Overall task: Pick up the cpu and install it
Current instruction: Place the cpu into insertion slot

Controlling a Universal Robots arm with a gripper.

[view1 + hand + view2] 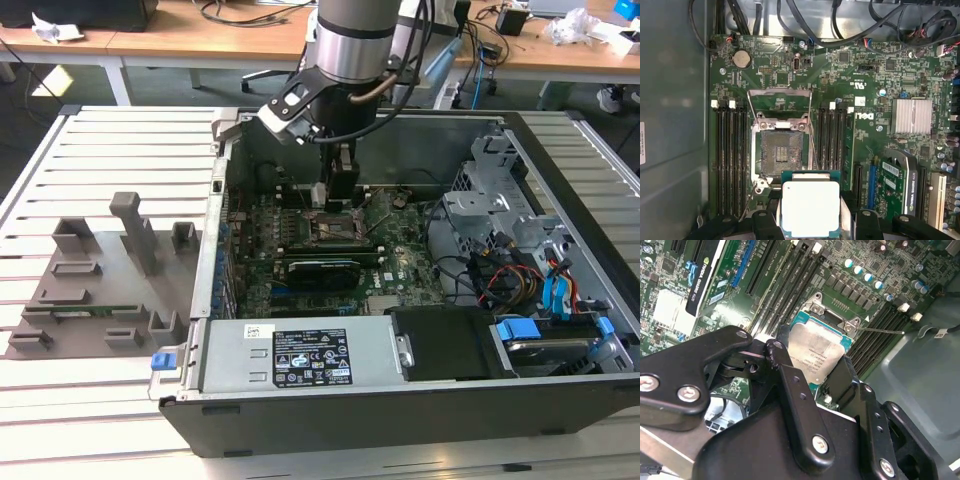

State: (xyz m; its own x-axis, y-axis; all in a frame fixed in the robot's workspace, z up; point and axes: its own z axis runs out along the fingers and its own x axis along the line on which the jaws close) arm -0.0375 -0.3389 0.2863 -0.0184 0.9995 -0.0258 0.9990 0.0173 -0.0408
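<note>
Both wrist views: gripper (812, 220) holds cpu (811, 207).

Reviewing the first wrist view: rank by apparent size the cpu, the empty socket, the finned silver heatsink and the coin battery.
1. cpu, though it sits nearer the camera, which inflates it
2. empty socket
3. finned silver heatsink, only slightly smaller than the socket
4. coin battery

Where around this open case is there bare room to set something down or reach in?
Bare slats of the table surround the grey fixture. Inside, the open socket is empty; the gripper holds the cpu near it. Cables crowd the drive cage side.
</note>
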